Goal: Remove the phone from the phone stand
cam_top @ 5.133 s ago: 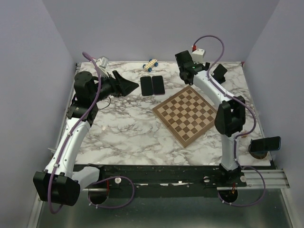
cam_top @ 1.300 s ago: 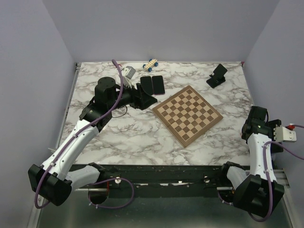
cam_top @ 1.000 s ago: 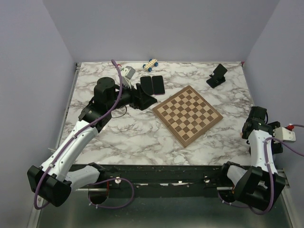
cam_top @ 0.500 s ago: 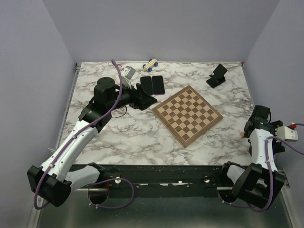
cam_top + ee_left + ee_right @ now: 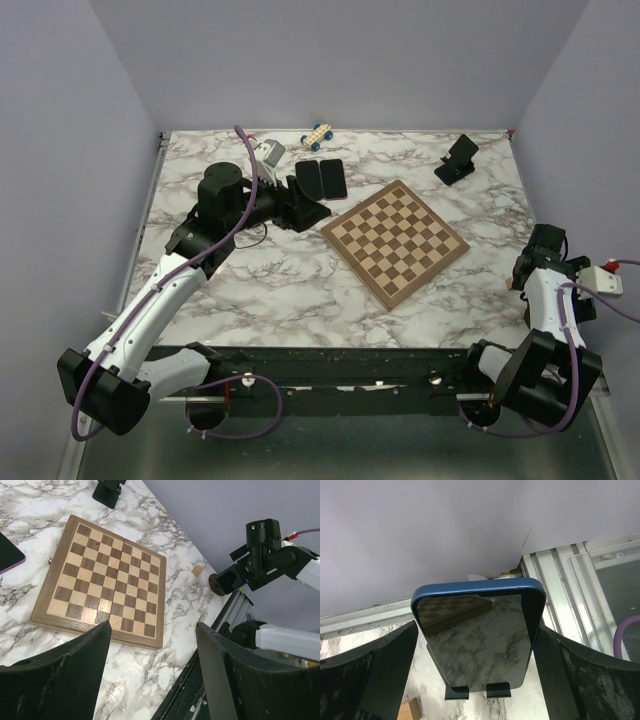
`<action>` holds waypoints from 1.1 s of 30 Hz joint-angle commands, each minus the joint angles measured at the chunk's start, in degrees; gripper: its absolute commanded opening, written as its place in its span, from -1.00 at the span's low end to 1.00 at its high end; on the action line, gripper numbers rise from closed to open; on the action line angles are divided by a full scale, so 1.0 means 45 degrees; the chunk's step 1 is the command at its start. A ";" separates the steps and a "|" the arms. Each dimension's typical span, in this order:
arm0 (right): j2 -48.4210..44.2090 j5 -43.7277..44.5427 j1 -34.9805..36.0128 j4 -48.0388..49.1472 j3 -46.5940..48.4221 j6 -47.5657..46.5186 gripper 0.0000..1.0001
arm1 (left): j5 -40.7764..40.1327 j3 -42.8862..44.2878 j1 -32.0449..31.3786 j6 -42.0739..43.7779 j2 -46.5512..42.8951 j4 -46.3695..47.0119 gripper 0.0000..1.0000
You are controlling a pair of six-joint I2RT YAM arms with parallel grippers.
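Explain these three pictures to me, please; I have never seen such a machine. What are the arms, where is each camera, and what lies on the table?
These are two robot arms fixed at the near edge of a marble table. The top picture comes from a camera above and behind them. The other two come from cameras on the wrists.

On the table lie a chessboard, two flat phones, a small toy car and a black stand at the far right.

The left gripper is open beside the flat phones and holds nothing. The right gripper is also open. Its camera shows a blue phone propped on a stand between its fingers, not yet gripped.
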 commanded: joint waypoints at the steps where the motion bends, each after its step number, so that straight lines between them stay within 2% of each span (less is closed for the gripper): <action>1: 0.0286 -0.0171 -0.0077 0.0461 -0.0233 0.0372 0.99 | -0.0107 0.0329 -0.0079 0.0111 -0.0139 -0.0067 0.54; 14: 0.0218 -0.0025 -0.0080 0.0761 -0.0429 0.0331 0.68 | -0.0129 0.0331 -0.0098 0.0150 -0.0153 -0.0089 0.54; 18: 0.0106 -0.0072 -0.0077 0.0849 -0.0401 0.0115 0.33 | -0.0157 0.0369 -0.0086 0.0191 -0.0178 -0.0126 0.54; 23: -0.0061 -0.0167 -0.0078 0.0811 -0.0300 -0.0238 0.05 | -0.0161 0.0388 -0.0099 0.0211 -0.0246 -0.0147 0.54; 31: -0.0942 -0.0378 -0.0077 0.0441 0.0623 -0.1342 -0.96 | -0.0089 0.0385 -0.0099 0.0152 -0.0407 -0.0088 0.54; 33: -0.1285 -0.0511 -0.0077 0.0437 0.0978 -0.1759 -0.99 | -0.0118 0.0386 -0.0099 0.0152 -0.0479 -0.0093 0.54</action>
